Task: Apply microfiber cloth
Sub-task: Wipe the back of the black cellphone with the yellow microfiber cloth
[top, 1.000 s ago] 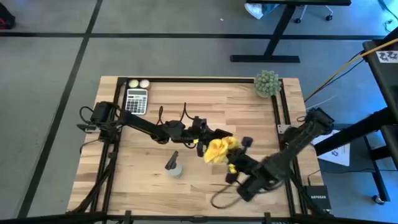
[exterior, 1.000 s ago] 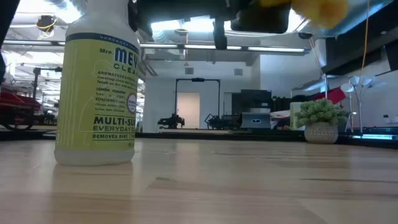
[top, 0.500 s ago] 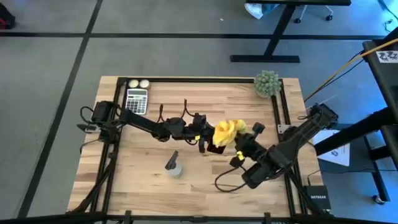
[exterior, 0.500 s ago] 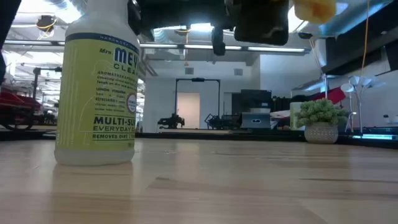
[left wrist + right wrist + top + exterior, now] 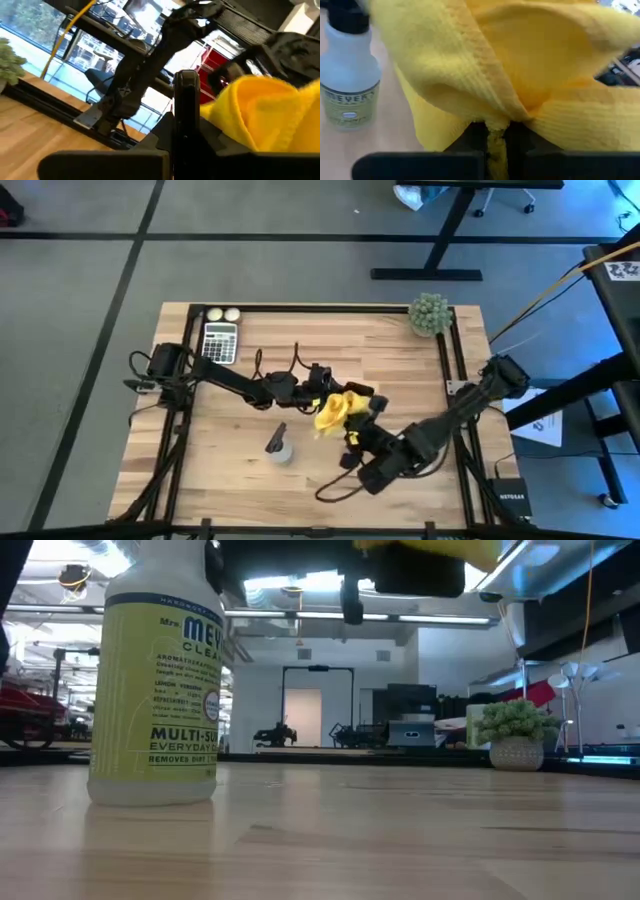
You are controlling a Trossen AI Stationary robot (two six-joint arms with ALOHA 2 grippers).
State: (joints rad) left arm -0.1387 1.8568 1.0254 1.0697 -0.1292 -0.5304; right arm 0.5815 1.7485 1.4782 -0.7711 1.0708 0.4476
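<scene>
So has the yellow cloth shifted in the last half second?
Yes. The microfiber cloth, in the right gripper, moved left and nearer the spray bottle.

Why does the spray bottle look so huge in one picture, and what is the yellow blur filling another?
In the low view the spray bottle stands right by the lens, so it looms large. In the right wrist view the microfiber cloth, pinched in the right gripper, hangs so near the camera that it fills the frame; the bottle beside it looks soft.
</scene>
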